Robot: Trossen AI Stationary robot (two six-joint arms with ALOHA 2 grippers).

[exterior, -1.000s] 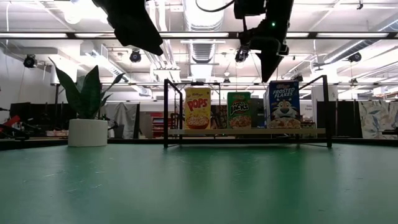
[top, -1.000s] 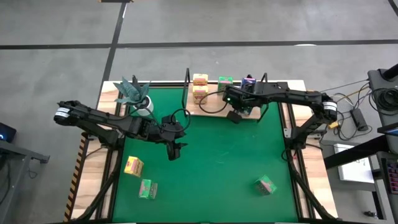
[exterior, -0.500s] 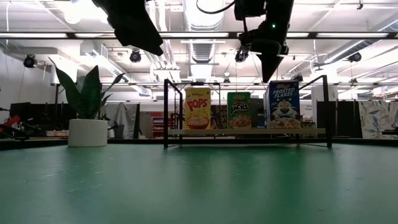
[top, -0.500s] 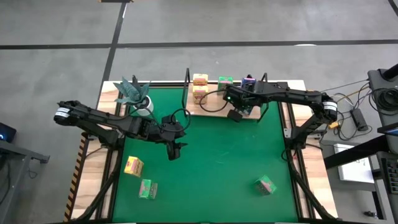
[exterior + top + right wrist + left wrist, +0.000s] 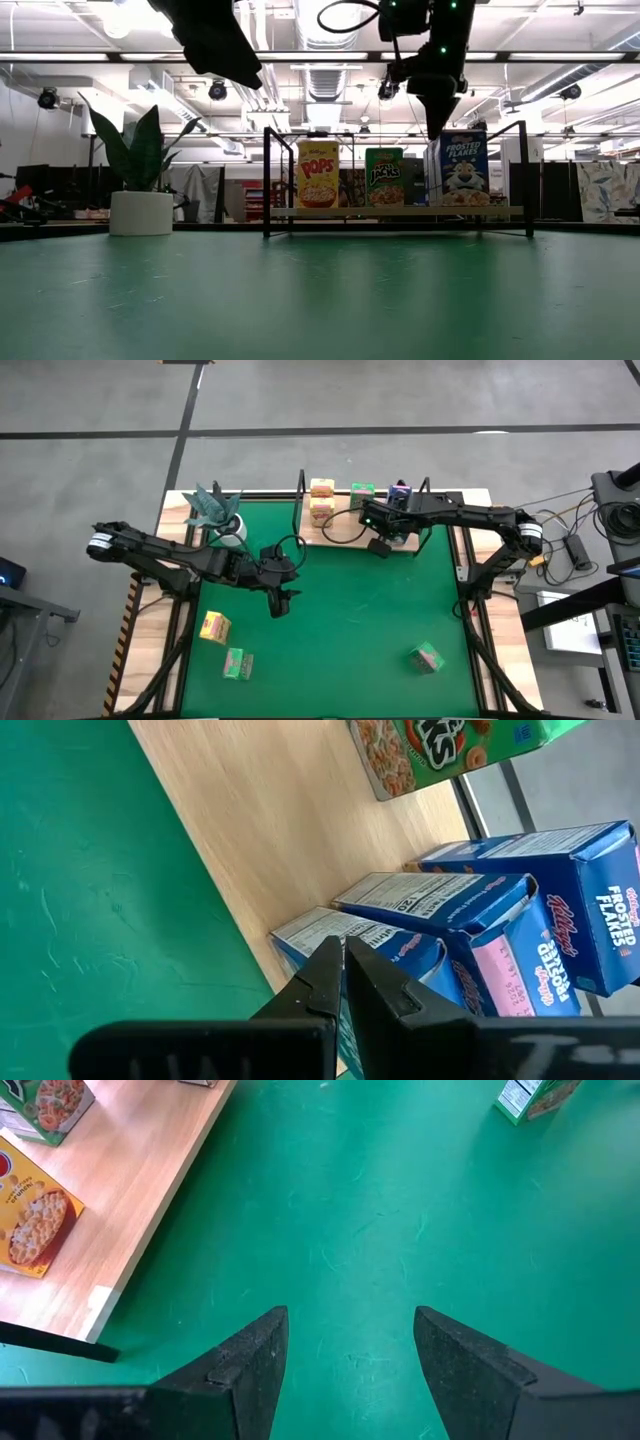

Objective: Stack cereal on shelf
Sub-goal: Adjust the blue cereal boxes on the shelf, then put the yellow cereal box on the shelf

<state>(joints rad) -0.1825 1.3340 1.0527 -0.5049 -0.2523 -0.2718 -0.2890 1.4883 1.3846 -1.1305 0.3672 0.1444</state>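
The shelf (image 5: 345, 532) stands at the mat's far edge. On it are yellow cereal boxes (image 5: 318, 173), a green one (image 5: 384, 176) and blue ones (image 5: 464, 168) standing upright. Three more cereal boxes lie on the mat: yellow (image 5: 214, 626), green (image 5: 237, 663) and green (image 5: 427, 657). My right gripper (image 5: 343, 972) is shut and points down at the top of the nearest blue box (image 5: 372, 946). My left gripper (image 5: 350, 1342) hangs open above bare mat left of centre, holding nothing. My right gripper comes slanting down from above, and its shut fingertips (image 5: 434, 126) stand at the top near corner of the front blue box (image 5: 445, 140). Whether they touch it, I cannot tell. The box stands upright on the shelf board.
A white pot with a teal plant (image 5: 222, 520) stands at the mat's far left corner. The shelf's black wire posts (image 5: 267, 180) rise at its ends. The green mat (image 5: 340, 630) lies open between the two arms and the loose boxes.
My right gripper's tip has barely moved, staying shut. The front blue box on the shelf has shifted and turned a little toward the table's right edge, and a narrow side face now shows beside its front.
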